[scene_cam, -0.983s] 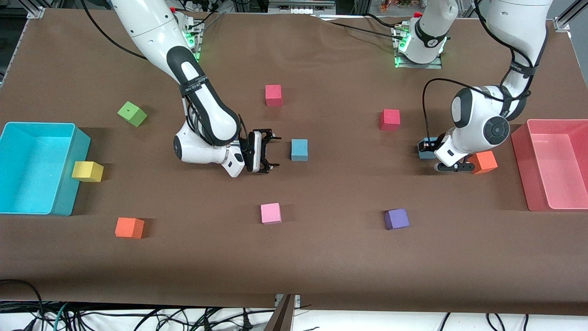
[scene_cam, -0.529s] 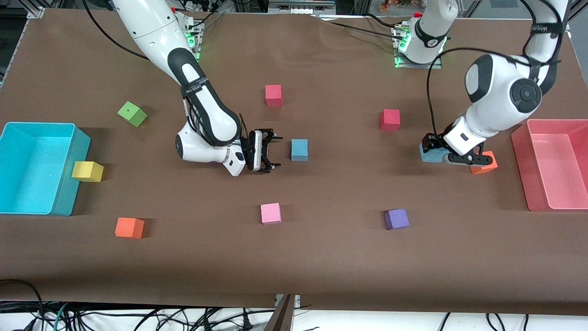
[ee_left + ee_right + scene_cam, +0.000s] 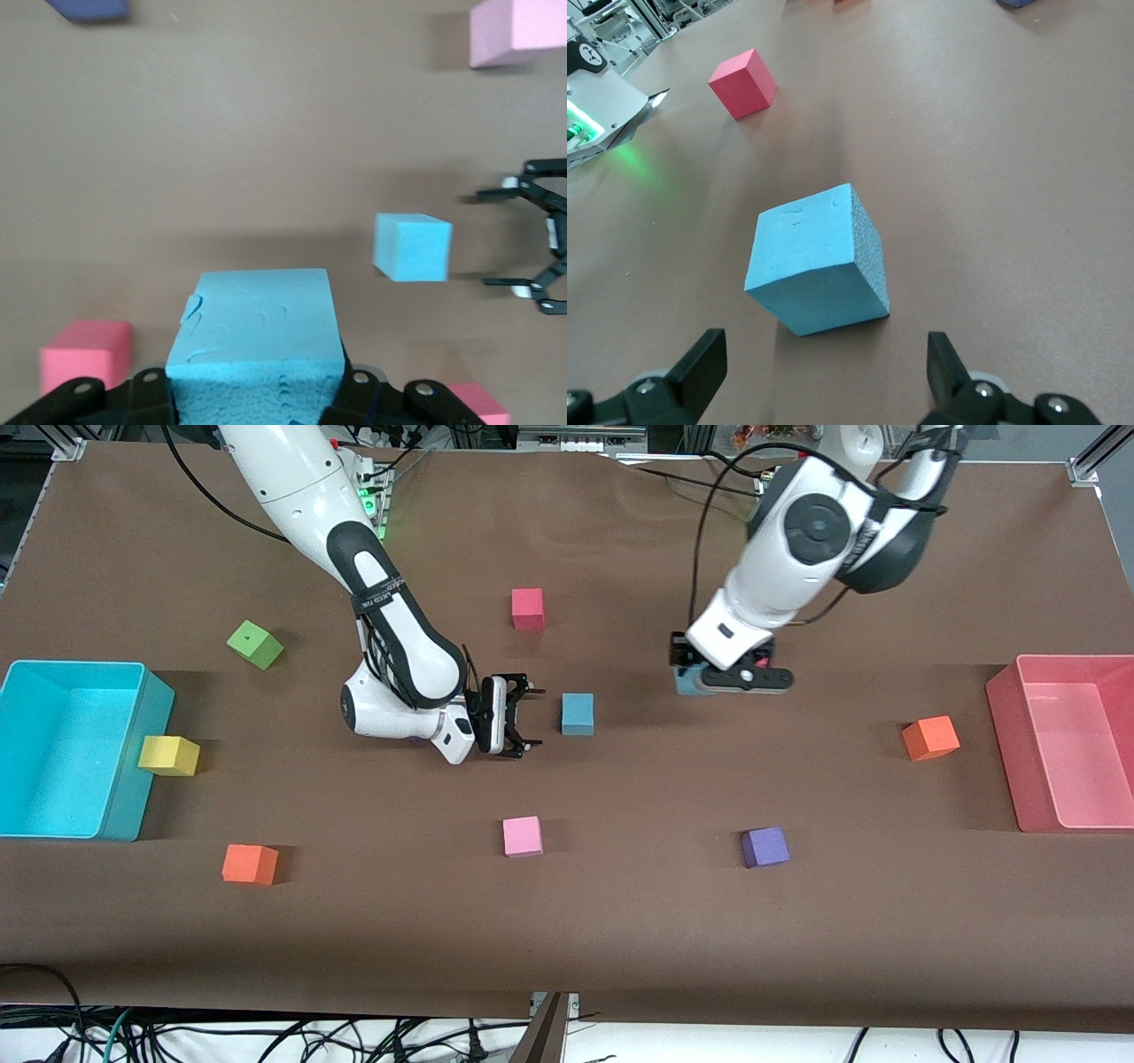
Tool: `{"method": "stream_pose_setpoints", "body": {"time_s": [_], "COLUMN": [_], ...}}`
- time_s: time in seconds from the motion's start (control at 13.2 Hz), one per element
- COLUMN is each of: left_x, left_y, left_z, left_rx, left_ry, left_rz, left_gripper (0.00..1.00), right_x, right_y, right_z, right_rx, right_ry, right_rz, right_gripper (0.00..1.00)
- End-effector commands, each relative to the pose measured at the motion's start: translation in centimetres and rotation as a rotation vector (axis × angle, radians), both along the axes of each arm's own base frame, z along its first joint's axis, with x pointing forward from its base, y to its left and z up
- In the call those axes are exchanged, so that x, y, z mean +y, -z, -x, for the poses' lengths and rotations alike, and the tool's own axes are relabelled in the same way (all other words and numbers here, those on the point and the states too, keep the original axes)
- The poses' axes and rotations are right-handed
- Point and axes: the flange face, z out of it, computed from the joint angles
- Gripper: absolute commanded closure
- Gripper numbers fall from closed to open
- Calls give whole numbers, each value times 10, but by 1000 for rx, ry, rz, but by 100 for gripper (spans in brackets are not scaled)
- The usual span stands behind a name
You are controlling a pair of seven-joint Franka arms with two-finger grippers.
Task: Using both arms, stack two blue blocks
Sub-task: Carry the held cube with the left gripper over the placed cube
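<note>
Blue blocks two, one on table, one in left pincer

The blue blocks are seen to be of matt foam, with smooth faces marked by small dents and one side finely pebbled. The table is covered by a matt brown cloth, faintly creased. The arms are cased in glossy white plastic with black sections. The cyan bin and the pink bin appear to be smooth, slightly glossy plastic.
</note>
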Motion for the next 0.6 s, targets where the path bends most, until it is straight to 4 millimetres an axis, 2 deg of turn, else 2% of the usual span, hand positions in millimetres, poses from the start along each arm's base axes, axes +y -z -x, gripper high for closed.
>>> {"method": "stream_pose_setpoints", "body": {"time_s": [0.0,0.15,0.3,0.45,0.53], "left_x": [-64,-101,-126,-136,-144], "left_y": [21,37,62,88,93], "left_z": [2,-1,-3,-5,-9], "left_rx": [45,55,64,75,73], "left_ry": [-37,-52,-63,-82,-88], "left_rz": [-12,-12,-36,-59,-55], "left_gripper": [100,100,100,100,100], "right_x": [2,3,3,3,3], "right_y": [-1,-1,-1,-2,-2], "right_z": [3,3,3,3,3], "right_rx": [-14,-13,-13,-13,-12], "right_ry": [12,13,13,12,11], "right_rz": [-18,-19,-19,-21,-22], "right_gripper": [0,0,0,0,0]}}
